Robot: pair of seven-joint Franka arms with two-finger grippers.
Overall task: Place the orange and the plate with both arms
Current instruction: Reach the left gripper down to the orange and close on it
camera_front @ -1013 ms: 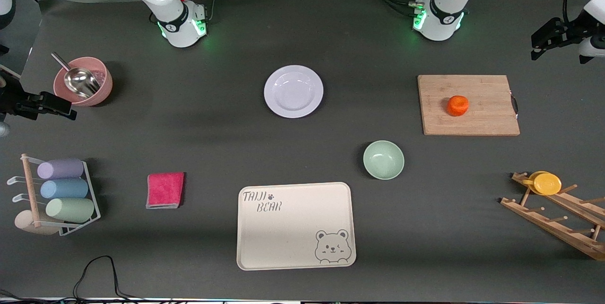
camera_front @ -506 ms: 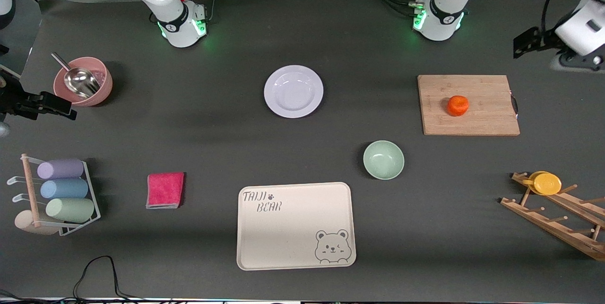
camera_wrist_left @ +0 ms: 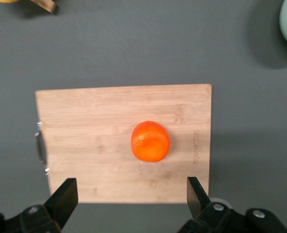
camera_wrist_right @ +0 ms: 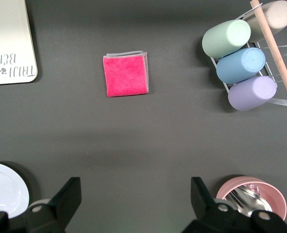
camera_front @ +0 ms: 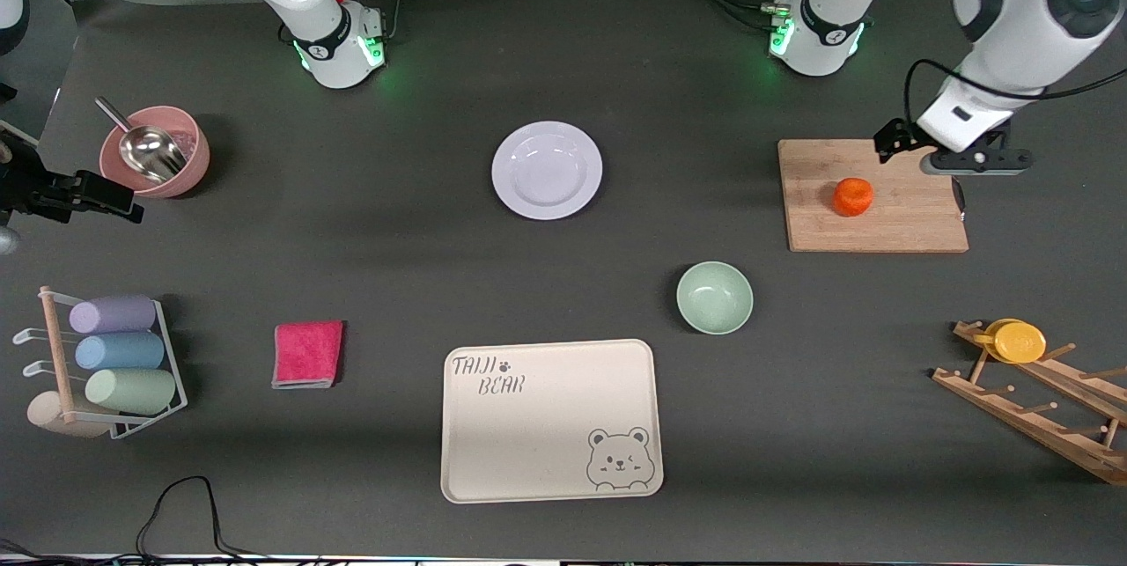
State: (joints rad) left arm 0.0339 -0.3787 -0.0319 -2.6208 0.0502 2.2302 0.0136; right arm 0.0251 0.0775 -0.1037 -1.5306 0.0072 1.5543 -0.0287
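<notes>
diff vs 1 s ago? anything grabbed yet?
The left gripper swung in from the table's edge to hover open over the cutting board, by the orange. Nothing grabbed. The right gripper stays parked, open; the plate and orange haven't moved.

arms (camera_front: 1021, 3): glossy white | bases: green lights | end effector fingers (camera_wrist_left: 63, 201): black, perhaps rubber-tipped

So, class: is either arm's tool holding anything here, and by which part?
Nothing is held. The left tool hangs open over the wooden cutting board near the small round orange; the right tool waits open.
</notes>
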